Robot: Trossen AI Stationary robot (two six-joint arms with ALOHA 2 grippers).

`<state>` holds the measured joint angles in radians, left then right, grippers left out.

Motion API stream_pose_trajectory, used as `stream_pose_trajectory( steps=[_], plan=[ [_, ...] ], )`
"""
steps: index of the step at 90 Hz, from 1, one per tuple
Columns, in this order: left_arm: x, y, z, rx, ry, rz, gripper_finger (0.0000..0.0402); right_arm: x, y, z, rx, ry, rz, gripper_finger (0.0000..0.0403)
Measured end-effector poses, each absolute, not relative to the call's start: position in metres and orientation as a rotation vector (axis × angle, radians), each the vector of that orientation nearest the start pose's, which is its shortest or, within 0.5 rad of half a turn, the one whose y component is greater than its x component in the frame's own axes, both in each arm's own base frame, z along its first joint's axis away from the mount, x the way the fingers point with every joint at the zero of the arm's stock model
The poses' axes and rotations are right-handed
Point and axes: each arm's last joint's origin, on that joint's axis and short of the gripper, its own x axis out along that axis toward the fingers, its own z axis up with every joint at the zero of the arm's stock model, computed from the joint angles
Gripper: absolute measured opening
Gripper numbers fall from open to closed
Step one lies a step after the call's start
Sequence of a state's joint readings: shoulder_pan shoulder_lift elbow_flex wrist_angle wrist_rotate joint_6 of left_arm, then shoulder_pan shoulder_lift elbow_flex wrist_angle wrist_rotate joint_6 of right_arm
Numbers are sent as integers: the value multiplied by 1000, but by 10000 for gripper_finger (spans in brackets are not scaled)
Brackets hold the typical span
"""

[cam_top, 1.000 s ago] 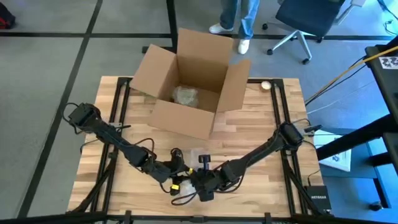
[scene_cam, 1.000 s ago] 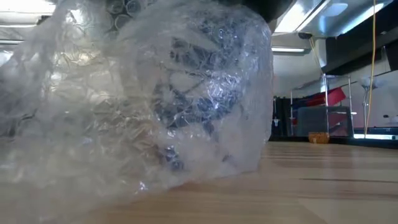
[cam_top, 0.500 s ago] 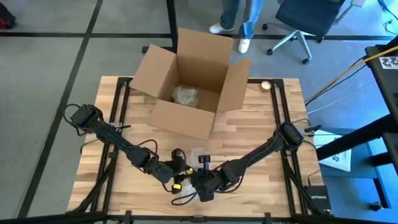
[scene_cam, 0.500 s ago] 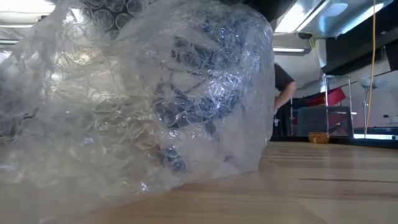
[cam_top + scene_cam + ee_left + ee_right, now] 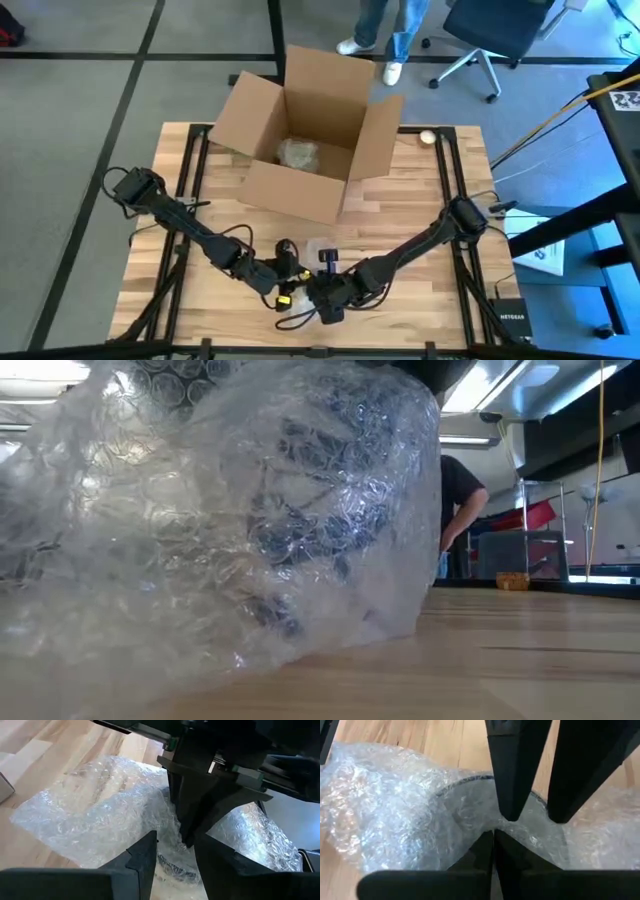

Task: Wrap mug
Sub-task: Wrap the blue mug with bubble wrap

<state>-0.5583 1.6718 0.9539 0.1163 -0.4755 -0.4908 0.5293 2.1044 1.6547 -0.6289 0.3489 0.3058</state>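
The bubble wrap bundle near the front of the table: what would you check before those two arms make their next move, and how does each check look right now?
1. Mug covered by bubble wrap: ok, a dark shape shows through the wrap in the low view.
2. Right gripper pinching the wrap: ok, its fingers are closed on a fold.
3. Left gripper grip: not ok, its fingers are apart with wrap between them.
4. Wrap fully closed around the mug: cannot tell.
5. Cardboard box ready: ok, flaps open, one wrapped item inside.
6. Person clear of the table: ok, standing in the room behind it.
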Motion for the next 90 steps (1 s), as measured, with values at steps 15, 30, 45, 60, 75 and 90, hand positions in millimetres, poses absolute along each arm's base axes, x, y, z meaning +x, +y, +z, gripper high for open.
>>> stream_pose_trajectory(
  steps=[15,30,45,60,75,90],
  plan=[
    [303,-173,198,-185,514,51,115,391,217,198,-180,984,14,1],
    [309,-176,189,-172,503,41,115,392,218,204,-197,978,29,1],
    [312,-178,182,-168,505,50,115,392,218,204,-199,978,29,1],
    [313,-178,181,-165,495,59,115,390,218,208,-192,981,34,1],
    [313,-178,181,-163,495,65,115,380,215,229,-180,974,35,1],
    [313,-178,181,-164,490,66,115,368,208,252,-169,974,41,1]
  ],
)
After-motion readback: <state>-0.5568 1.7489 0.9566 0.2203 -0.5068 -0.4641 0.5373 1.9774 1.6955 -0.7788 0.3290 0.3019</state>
